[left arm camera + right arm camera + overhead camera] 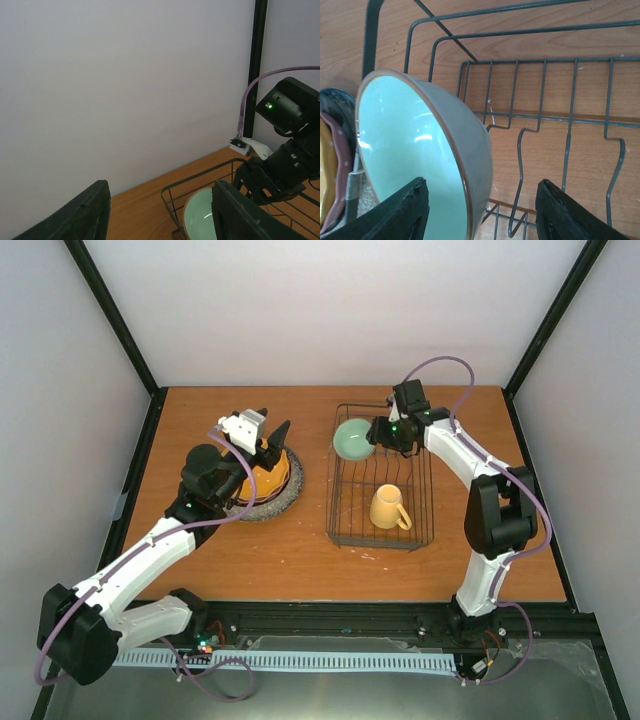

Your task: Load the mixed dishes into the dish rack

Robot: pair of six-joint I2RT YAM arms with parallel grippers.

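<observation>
The black wire dish rack (347, 540) stands right of centre. In its far left corner the pale green bowl (351, 439) stands on edge. My right gripper (376, 435) is open and straddles the bowl's rim (465, 170): one finger is inside the bowl, the other is clear of its outer wall. A yellow mug (387, 507) lies on its side further forward in the rack. My left gripper (270, 426) is open and empty. It hangs high above the orange dotted plate (268, 478), which sits on the large grey speckled plate (284, 502).
The left wrist view looks past its fingers (87, 212) over the rack corner (200, 180) and the bowl (200, 217) toward the right arm's wrist (287, 150) and the white back wall. Black frame posts stand at the table's corners.
</observation>
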